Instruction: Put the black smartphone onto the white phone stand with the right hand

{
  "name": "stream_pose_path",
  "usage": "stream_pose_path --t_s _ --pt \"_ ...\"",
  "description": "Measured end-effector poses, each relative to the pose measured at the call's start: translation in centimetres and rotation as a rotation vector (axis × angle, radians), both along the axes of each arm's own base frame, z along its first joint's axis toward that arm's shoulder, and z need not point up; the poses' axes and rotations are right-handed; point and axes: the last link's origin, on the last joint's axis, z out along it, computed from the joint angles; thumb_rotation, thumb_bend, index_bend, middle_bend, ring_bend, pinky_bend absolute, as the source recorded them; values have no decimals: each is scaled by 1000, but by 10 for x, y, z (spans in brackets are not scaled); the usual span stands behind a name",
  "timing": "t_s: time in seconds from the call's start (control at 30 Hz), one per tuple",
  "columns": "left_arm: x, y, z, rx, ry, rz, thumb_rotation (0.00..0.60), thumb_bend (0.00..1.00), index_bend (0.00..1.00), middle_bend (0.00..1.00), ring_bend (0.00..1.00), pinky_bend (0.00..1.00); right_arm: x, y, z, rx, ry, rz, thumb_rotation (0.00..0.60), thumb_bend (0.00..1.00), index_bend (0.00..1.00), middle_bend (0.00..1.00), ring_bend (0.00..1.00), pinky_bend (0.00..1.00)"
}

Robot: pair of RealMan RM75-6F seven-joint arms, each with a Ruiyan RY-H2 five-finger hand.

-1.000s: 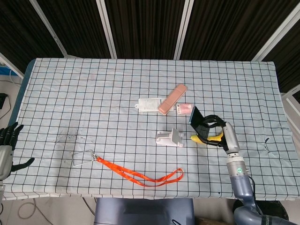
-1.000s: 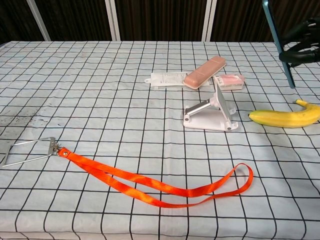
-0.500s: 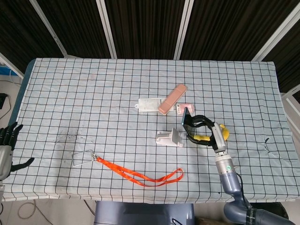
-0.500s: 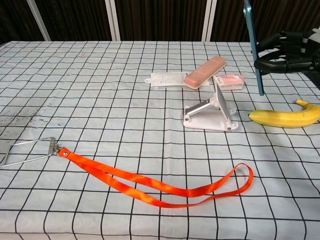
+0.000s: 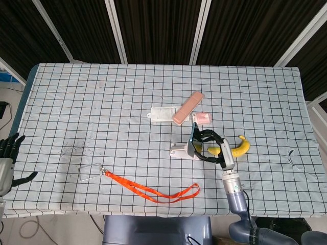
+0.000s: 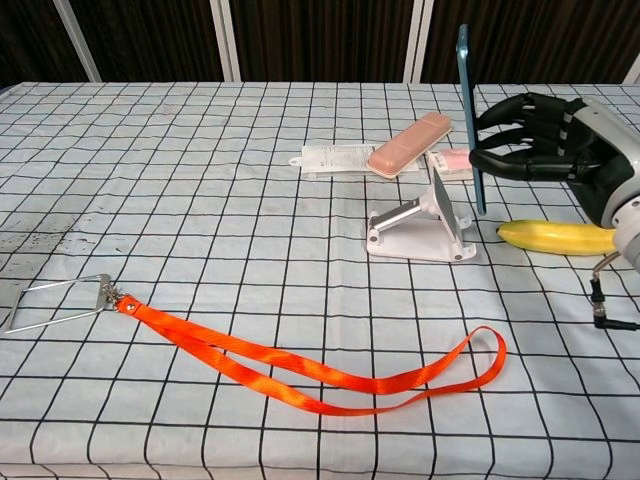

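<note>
Robot hand (image 6: 545, 150) gripping smartphone (image 6: 469, 115) (dark screen seen at a slant in the head view)

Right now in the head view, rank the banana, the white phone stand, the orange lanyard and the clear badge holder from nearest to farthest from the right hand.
1. The white phone stand, just left of the right hand, and the banana, just right of it: too close to call.
2. The orange lanyard, lower left, near the table's front edge.
3. The clear badge holder, far left.

We're seeing white black-gridded tabletop (image 6: 200, 150), orange lanyard (image 6: 300, 370), yellow banana (image 6: 555, 236), white stand (image 6: 418, 230), pink case (image 6: 408, 144), black fingers (image 6: 520, 135).
</note>
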Motion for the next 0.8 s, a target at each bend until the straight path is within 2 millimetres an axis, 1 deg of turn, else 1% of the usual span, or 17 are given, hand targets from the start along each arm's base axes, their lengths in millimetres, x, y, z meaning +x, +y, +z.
stream_pose_path --t_s 0.13,0.5,0.8 --pt "0 0 0 0 -1 3 600 0 0 0 0 0 0 -2 -5 6 -1 0 600 434 467 536 416 395" --pt "-1 0 0 -1 2 8 600 0 0 0 0 0 -1 -3 -13 23 -5 -11 600 435 467 536 416 395" --pt "-2 1 0 -1 1 14 600 0 0 0 0 0 -6 -3 -25 30 -3 -36 600 434 467 535 416 395"
